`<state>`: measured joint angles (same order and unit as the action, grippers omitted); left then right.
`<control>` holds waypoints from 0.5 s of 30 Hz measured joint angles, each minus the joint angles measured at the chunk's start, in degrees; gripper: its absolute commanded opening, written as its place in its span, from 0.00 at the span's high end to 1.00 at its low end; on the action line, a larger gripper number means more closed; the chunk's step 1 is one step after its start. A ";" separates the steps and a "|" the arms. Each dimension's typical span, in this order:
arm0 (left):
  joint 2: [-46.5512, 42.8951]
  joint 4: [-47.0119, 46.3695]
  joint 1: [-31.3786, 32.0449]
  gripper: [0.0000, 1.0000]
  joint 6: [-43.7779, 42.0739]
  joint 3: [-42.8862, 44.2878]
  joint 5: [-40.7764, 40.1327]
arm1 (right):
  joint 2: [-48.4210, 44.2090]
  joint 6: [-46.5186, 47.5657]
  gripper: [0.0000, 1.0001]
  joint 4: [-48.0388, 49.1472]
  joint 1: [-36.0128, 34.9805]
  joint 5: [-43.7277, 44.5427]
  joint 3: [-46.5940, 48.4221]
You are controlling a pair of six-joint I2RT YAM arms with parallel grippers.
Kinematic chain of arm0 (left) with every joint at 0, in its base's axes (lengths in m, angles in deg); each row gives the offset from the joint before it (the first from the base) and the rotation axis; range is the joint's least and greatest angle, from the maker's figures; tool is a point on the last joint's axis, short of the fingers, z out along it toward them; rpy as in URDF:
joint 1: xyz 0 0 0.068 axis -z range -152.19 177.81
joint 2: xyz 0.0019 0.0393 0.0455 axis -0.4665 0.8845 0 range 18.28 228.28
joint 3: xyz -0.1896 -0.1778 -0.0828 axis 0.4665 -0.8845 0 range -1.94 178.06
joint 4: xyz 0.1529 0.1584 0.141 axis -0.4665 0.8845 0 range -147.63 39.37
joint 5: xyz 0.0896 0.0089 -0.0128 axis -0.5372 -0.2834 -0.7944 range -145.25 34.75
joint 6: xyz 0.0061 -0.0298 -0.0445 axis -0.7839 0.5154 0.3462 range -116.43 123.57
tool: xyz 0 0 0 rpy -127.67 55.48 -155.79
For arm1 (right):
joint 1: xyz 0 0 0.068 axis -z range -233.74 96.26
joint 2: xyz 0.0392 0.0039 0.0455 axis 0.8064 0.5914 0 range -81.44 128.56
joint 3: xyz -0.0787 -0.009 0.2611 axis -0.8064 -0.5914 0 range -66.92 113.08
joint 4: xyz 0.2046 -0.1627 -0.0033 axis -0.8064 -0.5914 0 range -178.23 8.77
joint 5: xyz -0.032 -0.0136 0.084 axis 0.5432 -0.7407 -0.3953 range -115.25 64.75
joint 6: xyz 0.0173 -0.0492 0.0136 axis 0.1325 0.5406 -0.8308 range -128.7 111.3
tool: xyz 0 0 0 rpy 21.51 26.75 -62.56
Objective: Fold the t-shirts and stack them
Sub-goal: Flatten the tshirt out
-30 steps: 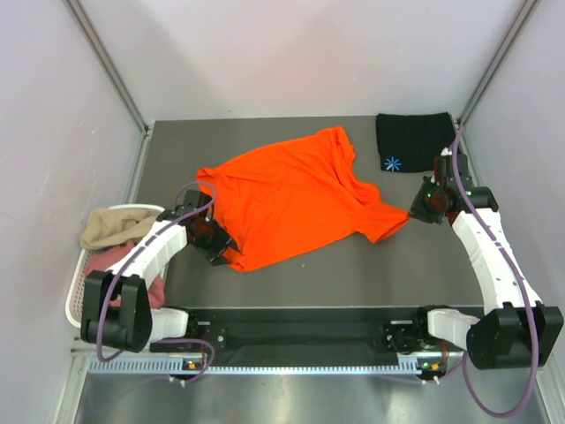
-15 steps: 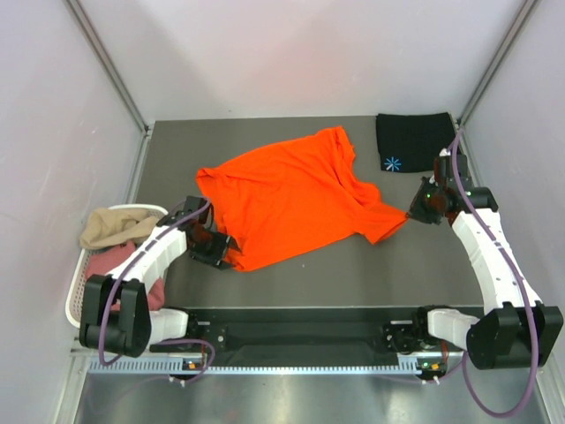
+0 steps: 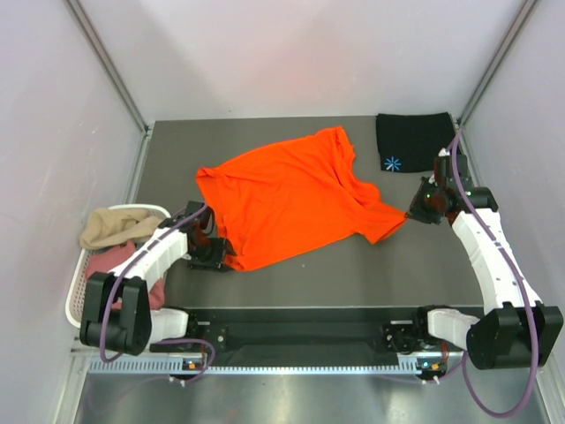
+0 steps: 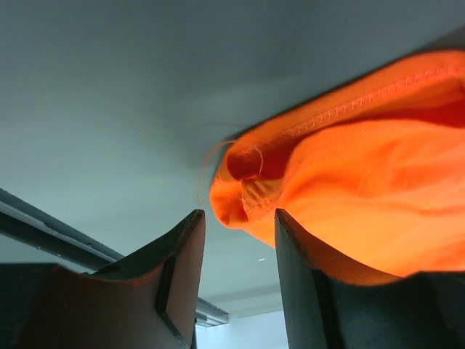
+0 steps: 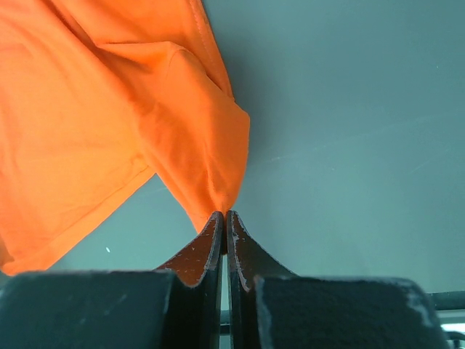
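Black and scuffed, the right gripper [image 5: 223, 215] has its two fingers pressed flat together, clenched on the tip of a sleeve of the bright orange t-shirt of soft plain cloth [image 5: 87, 109]. In the right wrist view the cloth fans out from that pinched point toward the upper left of the frame, with bare grey tabletop on the right. Seen from above, this gripper [image 3: 413, 212] sits right of centre, and the sleeve is drawn out to a point at it.

The left gripper [image 4: 238, 218] is released: its dark fingers [image 4: 182, 269] stand apart with a clear gap between them. A stitched hem corner of the orange shirt [image 4: 363, 182], with a loose thread, lies just beyond the tips, in the middle and right of the left wrist view. Whether the cloth touches either finger cannot be told. From above, this gripper [image 3: 219, 256] is at the shirt's lower left corner.

The orange shirt [image 3: 291, 194] lies spread and rumpled across the middle of the dark grey table [image 3: 353, 265]. A folded black t-shirt with a small light-blue starburst mark [image 3: 413, 137] lies at the upper right, apart from the orange one. At the left edge, a white slotted plastic basket [image 3: 75, 296] holds a crumpled tan t-shirt [image 3: 110, 227] on top of a dusty pink t-shirt [image 3: 113, 261].
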<state>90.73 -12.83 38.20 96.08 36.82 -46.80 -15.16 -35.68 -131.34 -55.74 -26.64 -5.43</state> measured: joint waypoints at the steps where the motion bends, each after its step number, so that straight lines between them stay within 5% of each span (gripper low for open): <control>1: 0.28 -0.04 0.00 0.53 0.33 0.00 -0.04 | 0.00 0.02 1.00 0.00 0.00 0.00 0.00; 15: 4.98 -2.95 0.00 0.63 1.27 0.02 -0.59 | 0.90 0.76 1.00 0.00 -0.09 0.22 0.13</control>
<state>95.71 -15.78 38.20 97.35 36.84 -47.39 -14.26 -34.92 -131.34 -55.83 -26.42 -5.29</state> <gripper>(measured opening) 0.375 0.009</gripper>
